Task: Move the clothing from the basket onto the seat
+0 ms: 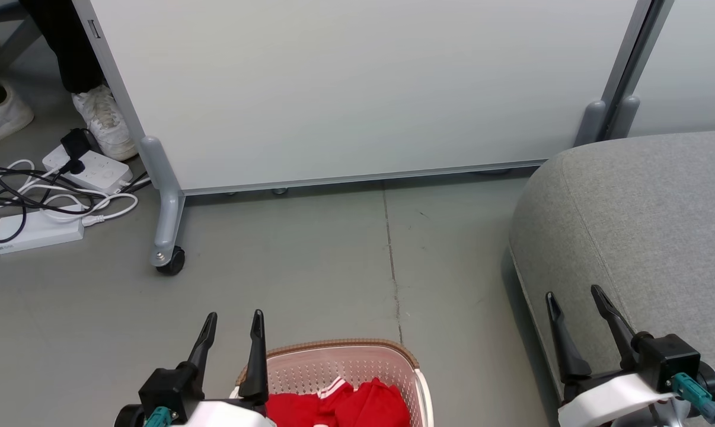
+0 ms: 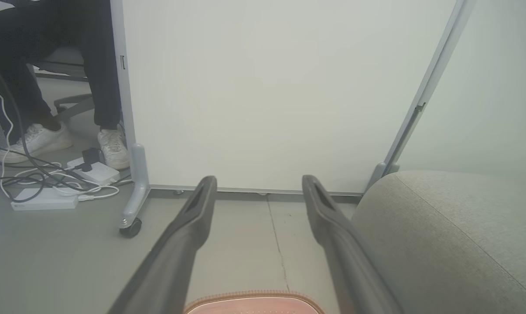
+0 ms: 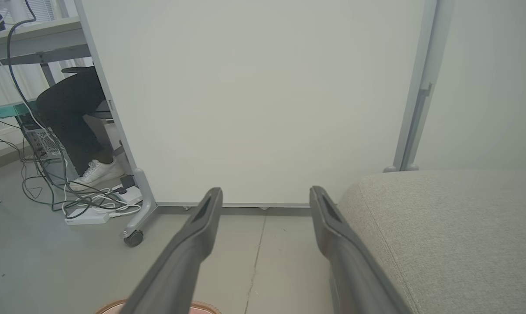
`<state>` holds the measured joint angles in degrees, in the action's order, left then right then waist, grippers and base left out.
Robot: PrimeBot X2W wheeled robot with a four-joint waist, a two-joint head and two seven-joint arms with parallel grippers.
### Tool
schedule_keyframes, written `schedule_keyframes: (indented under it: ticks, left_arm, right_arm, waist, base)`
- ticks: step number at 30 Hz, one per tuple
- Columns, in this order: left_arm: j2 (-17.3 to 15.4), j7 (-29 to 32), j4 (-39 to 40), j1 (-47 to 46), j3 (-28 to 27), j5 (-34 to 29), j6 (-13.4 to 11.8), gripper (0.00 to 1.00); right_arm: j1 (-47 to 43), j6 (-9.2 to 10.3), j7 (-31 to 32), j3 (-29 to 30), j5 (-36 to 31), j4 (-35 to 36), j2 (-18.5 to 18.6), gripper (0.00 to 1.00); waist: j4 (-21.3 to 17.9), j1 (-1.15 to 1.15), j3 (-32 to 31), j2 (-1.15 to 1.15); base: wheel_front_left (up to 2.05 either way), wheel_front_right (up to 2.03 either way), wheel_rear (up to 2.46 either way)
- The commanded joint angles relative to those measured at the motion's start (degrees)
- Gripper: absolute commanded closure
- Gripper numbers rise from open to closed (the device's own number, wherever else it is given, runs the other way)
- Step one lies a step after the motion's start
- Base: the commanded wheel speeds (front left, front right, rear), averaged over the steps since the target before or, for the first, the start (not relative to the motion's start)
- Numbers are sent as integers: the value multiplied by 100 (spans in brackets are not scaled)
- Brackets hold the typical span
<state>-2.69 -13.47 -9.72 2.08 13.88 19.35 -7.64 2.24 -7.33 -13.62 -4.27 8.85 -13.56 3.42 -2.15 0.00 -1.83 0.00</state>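
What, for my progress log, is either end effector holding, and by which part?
Nothing: left end effector and right end effector stand open and empty; the clothing lies in the basket.

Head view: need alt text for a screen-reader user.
Red clothing lies in the basket at bottom centre on the floor, the open left gripper beside it and the open right gripper by the seat at right. Behind stand a white partition, a person's shoes and power strips.
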Motion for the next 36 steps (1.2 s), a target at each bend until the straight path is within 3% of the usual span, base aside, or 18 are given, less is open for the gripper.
schedule_keyframes:
  ticks: [1, 15, 36]
  left_arm:
    - [-27, -43, 4, 15, 32, -149, -25, 0]
    - [-33, -186, -36, 34, 148, -484, -24, 0]
    - [-31, -181, -116, 15, 83, -366, 156, 0]
  right_arm:
    - [56, -25, -59, 16, -168, 18, -4, 0]
    - [45, -22, -174, -37, -749, 24, -35, 0]
    - [57, -22, -168, -14, -646, 5, -44, 0]
  waist:
    - [6, 0, -2, 0]
    - [27, 0, -26, 0]
    - [30, 0, -1, 0]
  base:
    - [0, 0, 0]
    - [0, 0, 0]
    - [0, 0, 0]
